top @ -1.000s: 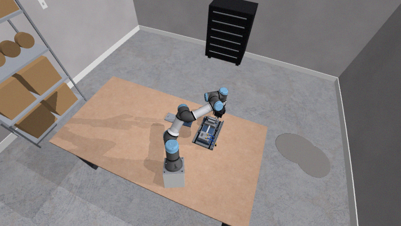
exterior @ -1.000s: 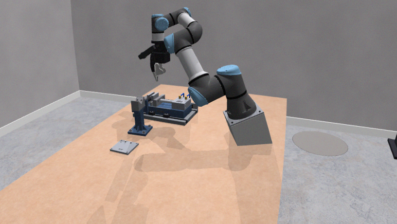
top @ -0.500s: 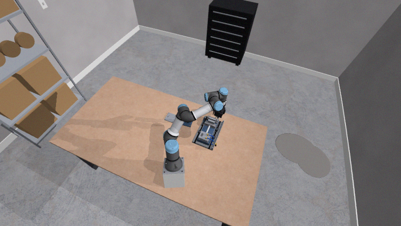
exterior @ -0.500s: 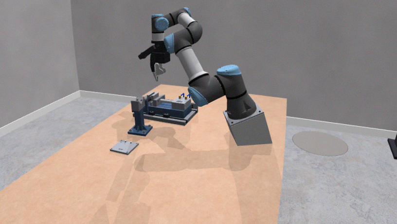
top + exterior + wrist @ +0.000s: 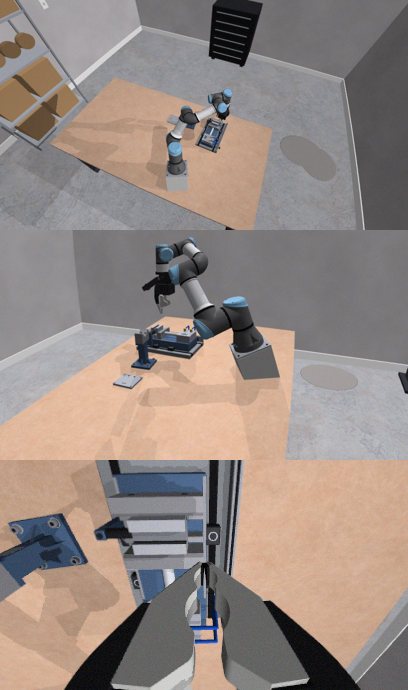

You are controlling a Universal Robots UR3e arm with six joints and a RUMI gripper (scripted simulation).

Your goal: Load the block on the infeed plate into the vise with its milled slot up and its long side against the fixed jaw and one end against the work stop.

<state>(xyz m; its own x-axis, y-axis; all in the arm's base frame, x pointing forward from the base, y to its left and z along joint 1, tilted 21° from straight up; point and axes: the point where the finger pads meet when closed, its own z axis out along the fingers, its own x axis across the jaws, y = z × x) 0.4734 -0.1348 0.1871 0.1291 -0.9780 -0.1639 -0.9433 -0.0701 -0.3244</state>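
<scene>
The brown table (image 5: 228,177) (image 5: 222,424) (image 5: 320,525) carries 4 things: the vise (image 5: 203,144) (image 5: 187,344) (image 5: 156,562), the V-block stand (image 5: 143,351) (image 5: 65,535), the flat plate (image 5: 172,119) (image 5: 127,380) and the arm's pedestal (image 5: 177,183) (image 5: 258,366).

The tabletop (image 5: 228,174) (image 5: 217,424) (image 5: 320,525) looks like smooth, matt, tan wood or board. On it, in the overhead view, the robot's base block (image 5: 177,183) (image 5: 258,365) near six o'clock looks like matt grey metal. Toward one o'clock from that block, the vise (image 5: 212,134) (image 5: 182,344) (image 5: 157,506) looks like satin grey metal with blue-painted parts. The gripper's fingers look like smooth, dull grey metal. At nine o'clock, shelf boxes (image 5: 40,77) look like matt brown cardboard. The floor (image 5: 160,57) (image 5: 342,415) looks like mottled concrete.
</scene>
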